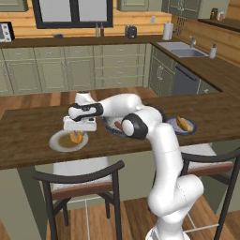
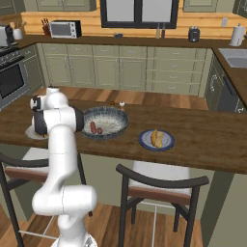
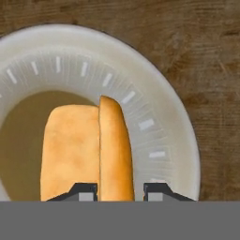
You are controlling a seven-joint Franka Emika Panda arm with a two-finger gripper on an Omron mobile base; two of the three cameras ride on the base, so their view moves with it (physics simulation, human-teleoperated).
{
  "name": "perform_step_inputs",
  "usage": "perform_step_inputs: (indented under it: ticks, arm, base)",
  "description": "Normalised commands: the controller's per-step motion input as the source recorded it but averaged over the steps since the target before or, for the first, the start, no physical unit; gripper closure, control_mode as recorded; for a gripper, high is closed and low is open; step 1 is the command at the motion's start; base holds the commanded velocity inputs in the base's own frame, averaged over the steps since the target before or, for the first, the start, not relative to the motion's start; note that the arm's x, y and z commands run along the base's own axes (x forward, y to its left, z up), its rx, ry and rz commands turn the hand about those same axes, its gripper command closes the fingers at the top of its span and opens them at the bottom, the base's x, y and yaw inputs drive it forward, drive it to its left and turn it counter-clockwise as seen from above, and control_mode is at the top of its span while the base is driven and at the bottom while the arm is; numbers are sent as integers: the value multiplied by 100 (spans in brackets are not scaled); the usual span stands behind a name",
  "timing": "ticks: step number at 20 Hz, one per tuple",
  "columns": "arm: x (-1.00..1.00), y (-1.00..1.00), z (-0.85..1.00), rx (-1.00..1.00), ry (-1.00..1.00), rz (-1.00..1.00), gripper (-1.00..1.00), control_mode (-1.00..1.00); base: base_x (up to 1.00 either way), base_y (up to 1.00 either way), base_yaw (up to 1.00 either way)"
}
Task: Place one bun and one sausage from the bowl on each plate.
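bun (image 3: 86, 150) lies on the plate (image 3: 154, 112), over the tan centre; i see it from the hand view as two golden halves side by side, the right half standing on edge. gripper (image 3: 120, 191) sits low over it, and the upright half rises between the two finger tips. the tips stand a little apart, with a sliver of gap on the right side; i cannot tell whether they grip the bun or have let go.

from the left base view the gripper (image 1: 80, 125) hangs over the plate (image 1: 58, 143) on the dark wooden counter (image 1: 28, 136), bun (image 1: 76, 138) just under it. bowl (image 1: 112, 126) is just beside the plate, partly behind my arm.

right base view: bowl (image 2: 113, 118), pale speckled inside, holds sausages (image 2: 94, 128) near its front. a second plate (image 2: 166, 142), blue-rimmed, sits near the bowl with another bun (image 2: 156, 138) on it.
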Motion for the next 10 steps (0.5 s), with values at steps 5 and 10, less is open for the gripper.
perform_step_inputs:
  ticks: [5, 10]
  arm:
    - [0, 0, 0, 0, 0, 0, -100, -100]
    - [-5, -5, 28, 0, -5, 0, -100, -100]
  base:
    - [0, 0, 0]
    - [0, 0, 0]
